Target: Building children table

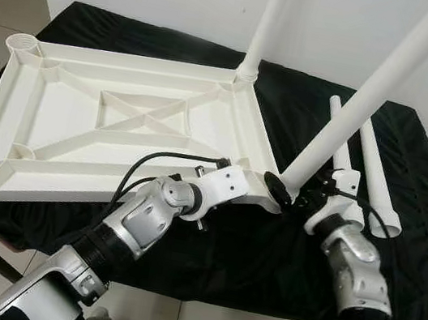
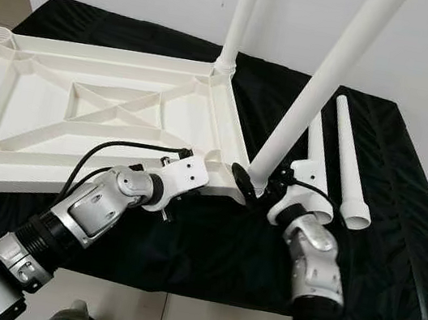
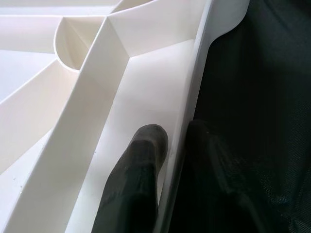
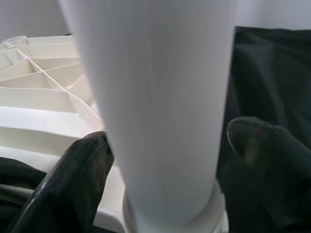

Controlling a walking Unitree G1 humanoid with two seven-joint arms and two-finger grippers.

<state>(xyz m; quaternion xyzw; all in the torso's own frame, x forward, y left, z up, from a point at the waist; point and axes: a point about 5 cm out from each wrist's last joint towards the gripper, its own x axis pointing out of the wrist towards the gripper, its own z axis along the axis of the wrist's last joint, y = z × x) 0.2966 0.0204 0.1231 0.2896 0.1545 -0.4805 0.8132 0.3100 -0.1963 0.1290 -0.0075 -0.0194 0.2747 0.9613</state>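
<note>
— Where's the leg (image 1: 373, 92)?

— At four o'clock on the upturned tabletop (image 1: 57, 113), leaning, right end effector (image 4: 165, 170) pinching it; left end effector (image 3: 175, 145) clamps the rim.

— Risk?

— Tilted, it may jam or pop out.

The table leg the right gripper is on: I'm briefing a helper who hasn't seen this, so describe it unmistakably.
On the black-covered bench lies an upturned white tabletop. At its near right corner a long white leg leans, with the right gripper at its base. Unlike the upright leg at the far corner and the two loose legs, it tilts.
</note>
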